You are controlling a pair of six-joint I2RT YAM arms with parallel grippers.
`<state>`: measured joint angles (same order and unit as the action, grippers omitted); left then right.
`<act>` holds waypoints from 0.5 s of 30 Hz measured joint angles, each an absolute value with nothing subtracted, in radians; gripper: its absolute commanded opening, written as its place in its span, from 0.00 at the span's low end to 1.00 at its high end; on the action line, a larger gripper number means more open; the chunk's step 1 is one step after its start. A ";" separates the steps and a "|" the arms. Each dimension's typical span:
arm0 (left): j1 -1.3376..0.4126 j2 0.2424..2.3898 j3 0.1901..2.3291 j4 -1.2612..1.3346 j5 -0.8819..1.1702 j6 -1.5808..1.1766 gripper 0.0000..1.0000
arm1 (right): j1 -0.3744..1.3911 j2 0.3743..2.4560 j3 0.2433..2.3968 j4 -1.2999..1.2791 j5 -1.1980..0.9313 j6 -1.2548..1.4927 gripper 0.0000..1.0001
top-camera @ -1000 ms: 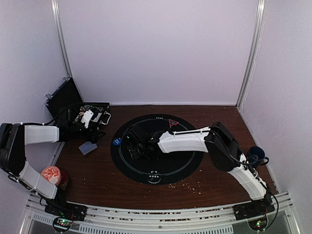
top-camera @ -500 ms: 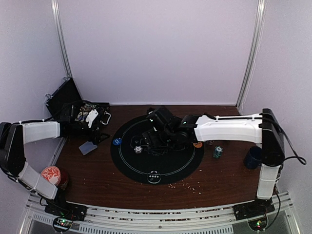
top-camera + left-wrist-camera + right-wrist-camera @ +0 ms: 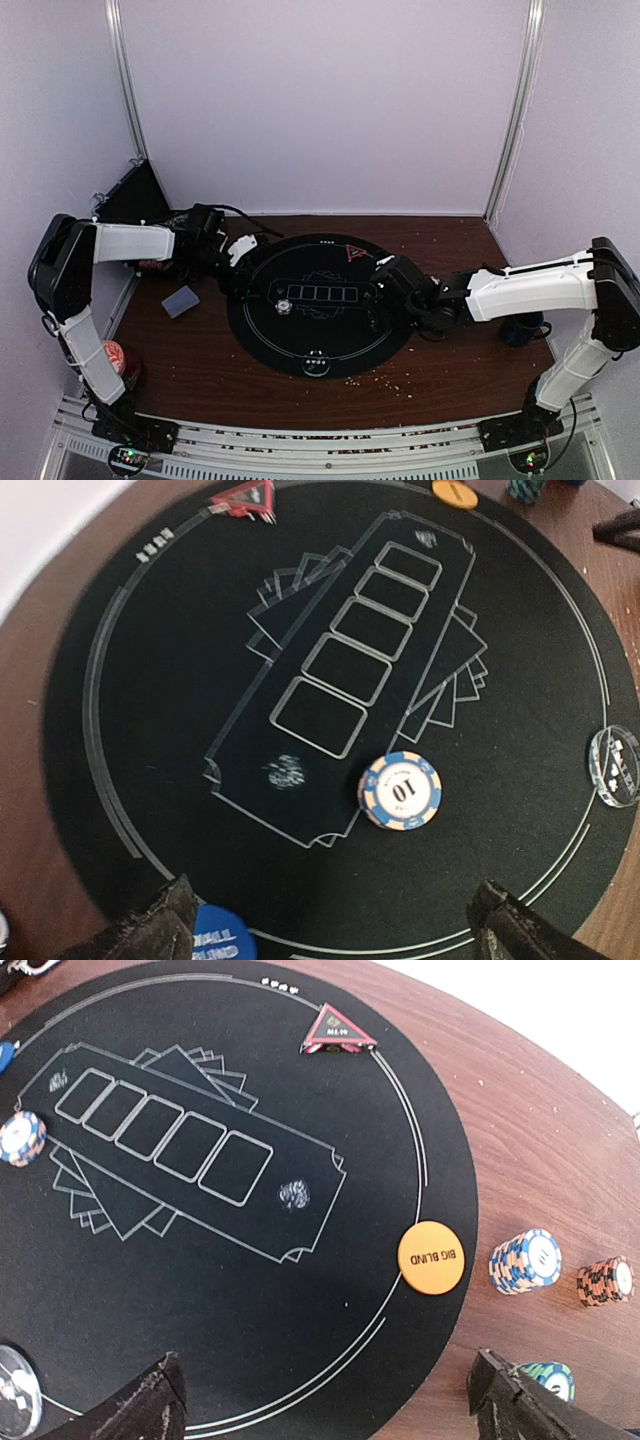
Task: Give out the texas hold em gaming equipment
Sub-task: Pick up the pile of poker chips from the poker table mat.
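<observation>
The black round mat (image 3: 330, 335) carries one blue-and-peach poker chip (image 3: 400, 791) (image 3: 284, 306), lying flat by the printed card row. My left gripper (image 3: 335, 942) (image 3: 243, 262) hovers open above the mat's left edge, empty, with the blue button (image 3: 222, 938) beside its left finger. The right gripper (image 3: 330, 1415) (image 3: 380, 285) is open and empty above the mat's right side. An orange big-blind button (image 3: 431, 1257) sits on that rim. Chip stacks (image 3: 524, 1261) stand on the wood beyond it, one of them teal (image 3: 548, 1380). The red triangle marker (image 3: 337, 1030) (image 3: 353, 253) lies at the far rim. Grey-blue cards (image 3: 181, 301) lie left of the mat.
A clear round disc (image 3: 316, 363) rests on the mat's near rim. The red-topped can (image 3: 105, 357) stands near the left arm's base, and a dark blue mug (image 3: 520, 328) sits under the right arm. A black case (image 3: 130, 195) stands open at the back left corner.
My right arm has drawn back from the mat's centre to its right side and its gripper has opened; a chip now lies on the mat. The left arm swung from the case to the mat's left edge.
</observation>
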<state>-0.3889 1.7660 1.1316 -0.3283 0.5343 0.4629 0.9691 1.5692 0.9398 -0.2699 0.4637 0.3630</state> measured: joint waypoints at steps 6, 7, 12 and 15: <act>-0.455 1.851 1.179 -0.392 0.512 0.463 0.98 | 0.969 1.565 0.938 -0.233 0.501 0.377 1.00; -0.468 1.858 1.187 -0.397 0.506 0.463 0.98 | 0.969 1.565 0.938 -0.231 0.505 0.379 1.00; -0.531 1.917 1.239 -0.398 0.454 0.461 0.98 | 0.969 1.560 0.937 -0.219 0.524 0.392 1.00; -0.553 1.966 1.268 -0.399 0.422 0.455 0.97 | 0.969 1.557 0.937 -0.212 0.532 0.393 1.00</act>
<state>-0.5526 1.9663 1.2682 -0.3988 0.4221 0.4553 0.9688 1.5570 0.9367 -0.2123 0.5323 0.3935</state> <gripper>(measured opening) 0.978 1.000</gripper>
